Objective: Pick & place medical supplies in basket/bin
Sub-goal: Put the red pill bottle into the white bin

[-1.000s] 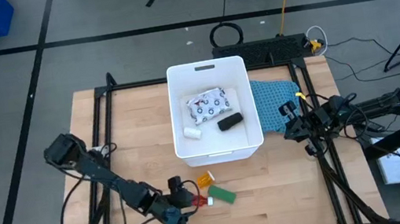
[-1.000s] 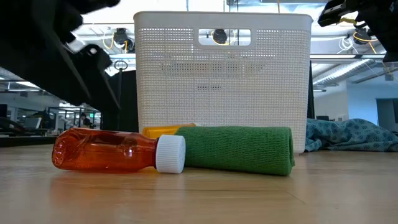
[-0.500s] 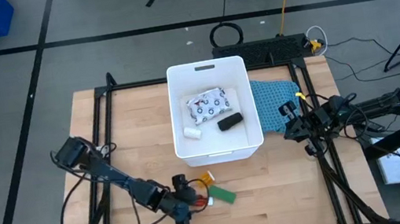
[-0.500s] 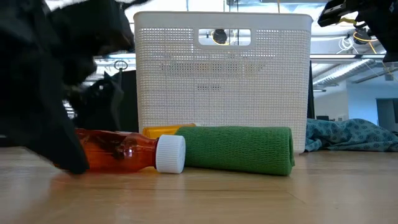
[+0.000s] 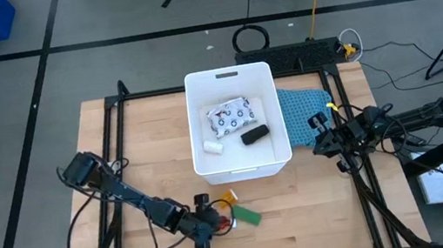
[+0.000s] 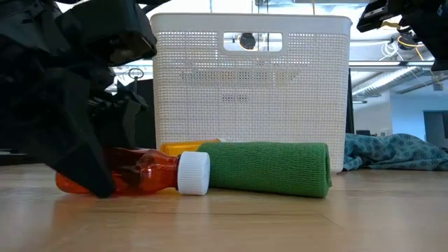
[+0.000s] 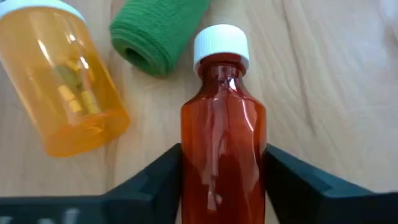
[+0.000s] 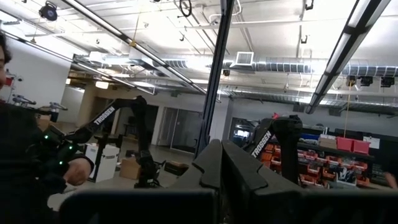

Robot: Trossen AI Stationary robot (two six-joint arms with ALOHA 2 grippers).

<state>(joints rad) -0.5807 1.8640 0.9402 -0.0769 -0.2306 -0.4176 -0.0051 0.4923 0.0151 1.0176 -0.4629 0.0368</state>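
Note:
Near the table's near edge, the red tube [image 7: 222, 143], a red bottle with a white cap [image 7: 221, 45], lies on its side. The orange vial [image 7: 62, 81] and the green bar [image 7: 155, 31] lie just beyond it. My left gripper [image 5: 206, 223] is low over the tube, closing on its body. The white bin [image 5: 227, 75] stands in the middle of the table and holds the printed packet [image 5: 232, 116], the black oblong [image 5: 254, 135] and the white roll [image 5: 213, 147]. My right gripper [image 5: 322, 134] waits, shut, raised at the table's right edge. My left gripper has the red tube's body [image 7: 222, 180] between its two fingers, one finger [image 7: 163, 177] on each side, well behind the capped neck. The fingers reach steeply down to the tube, coming from the table's left side. The tube lies on its side on the table [image 6: 150, 175].
The blue-green mesh cloth [image 5: 304, 116] lies on the table right of the bin. A black frame rail [image 5: 111, 149] runs along each side of the table. Bare wood [image 5: 322, 206] stretches right of the green bar. A person shows in the room in the right wrist view.
My left gripper has moved down toward the red tube. Its fingers have come around the tube's body. The tube has hardly shifted on the table.

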